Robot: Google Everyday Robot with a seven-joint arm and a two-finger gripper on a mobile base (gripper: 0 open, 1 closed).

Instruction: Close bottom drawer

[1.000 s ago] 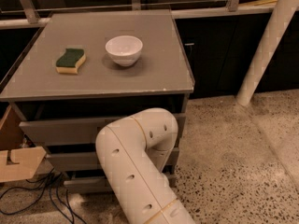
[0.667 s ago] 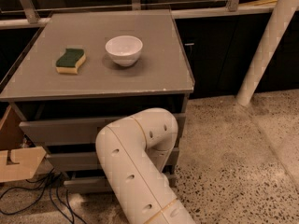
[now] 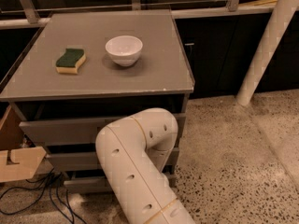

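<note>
bottom drawer [image 3: 88, 184] is looking nearly shut, final push pending; arm [image 3: 135, 167] is hiding the pincer at its front, can't tell its grip.

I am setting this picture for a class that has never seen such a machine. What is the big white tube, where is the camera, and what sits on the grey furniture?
The white tube is the robot arm, bent like an elbow. The one picture looks down over that arm from above; where the camera is mounted is not known. The arm reaches toward a grey cabinet with three drawers. The bottom drawer, the lowest, is the one to close. The gripper, a two-finger hand at the arm's end, is hidden behind the bend near the drawers, so nothing is seen to be held. On top lie a green and yellow sponge and a white bowl, apart.
</note>
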